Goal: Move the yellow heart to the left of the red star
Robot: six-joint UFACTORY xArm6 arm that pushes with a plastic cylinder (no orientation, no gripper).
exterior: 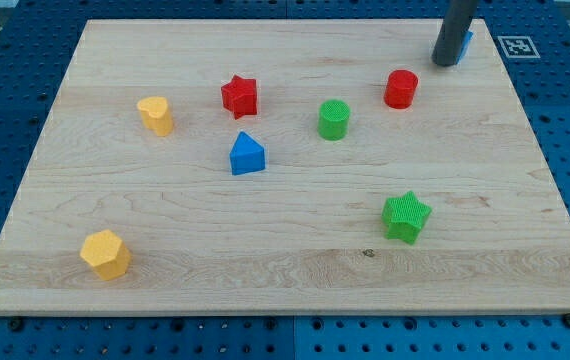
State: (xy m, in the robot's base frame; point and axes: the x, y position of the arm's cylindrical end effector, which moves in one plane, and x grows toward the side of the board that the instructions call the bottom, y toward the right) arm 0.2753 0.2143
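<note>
Far across board from tool (446,63): yellow heart (155,115).

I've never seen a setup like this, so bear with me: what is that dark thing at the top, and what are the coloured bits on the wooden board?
There is one camera view, looking down on a wooden board. The dark rod is the robot arm's end; my tip holds nothing, it only pushes. It sits at the view's top right, against a partly hidden blue block. Scattered about are a yellow heart, red star, blue house-shaped block, green cylinder, red cylinder, green star and yellow hexagon.
</note>
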